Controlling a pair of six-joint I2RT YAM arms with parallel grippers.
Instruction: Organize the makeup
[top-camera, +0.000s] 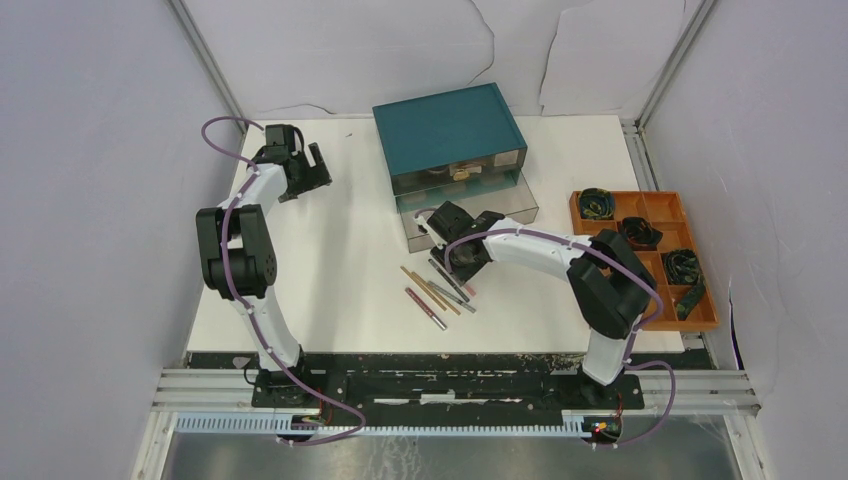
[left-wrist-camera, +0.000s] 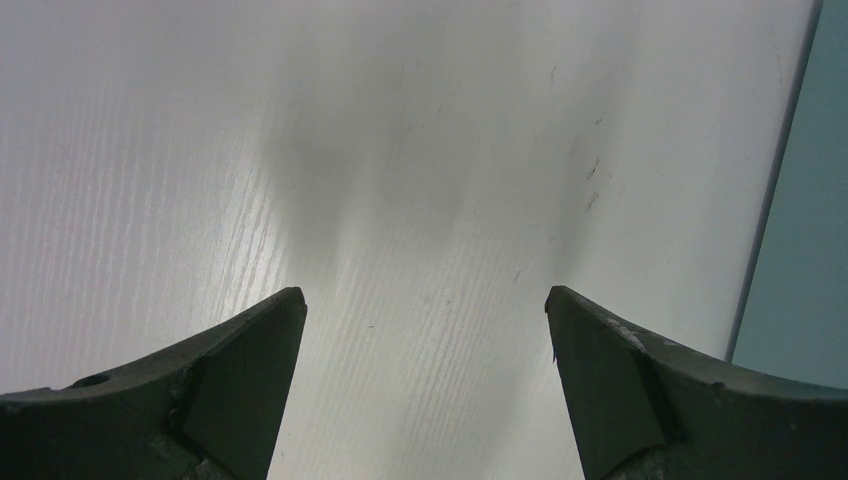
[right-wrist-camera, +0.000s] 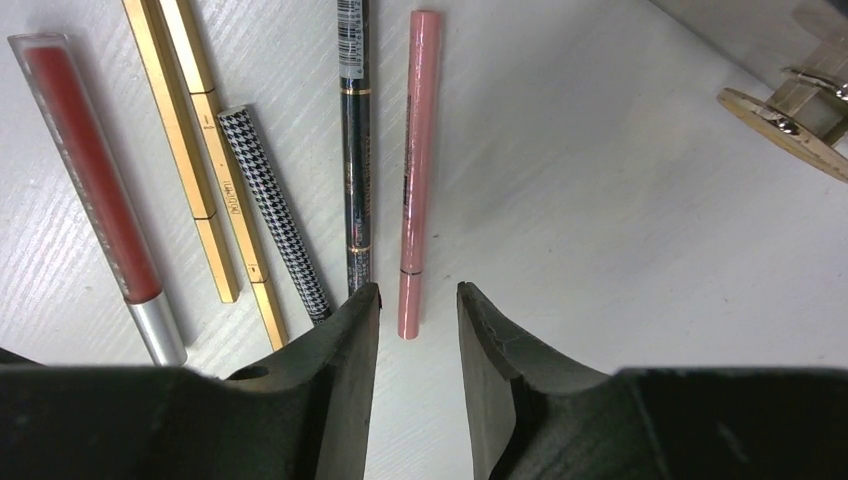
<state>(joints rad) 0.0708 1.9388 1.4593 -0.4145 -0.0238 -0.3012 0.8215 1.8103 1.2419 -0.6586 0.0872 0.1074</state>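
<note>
Several thin pencils (top-camera: 437, 291) lie side by side on the white table in front of the teal box. The right wrist view shows a red tube (right-wrist-camera: 95, 190), two gold pencils (right-wrist-camera: 190, 150), a houndstooth pencil (right-wrist-camera: 275, 215), a dark pencil (right-wrist-camera: 355, 150) and a pink pencil (right-wrist-camera: 418, 170). My right gripper (right-wrist-camera: 418, 295) is narrowly open and empty, low over the table, with the near end of the pink pencil just ahead of the gap; it also shows in the top view (top-camera: 463, 266). My left gripper (left-wrist-camera: 425, 300) is wide open and empty over bare table at the back left (top-camera: 318, 162). The compacts, tin, palette, cube and packet are out of view.
The teal drawer box (top-camera: 450, 128) stands at the back centre with one clear drawer (top-camera: 470, 205) pulled out; its side shows in the left wrist view (left-wrist-camera: 800, 250). An orange tray (top-camera: 655, 205) with black coiled items lies at the right edge. A tan round piece (right-wrist-camera: 785, 115) shows at the upper right.
</note>
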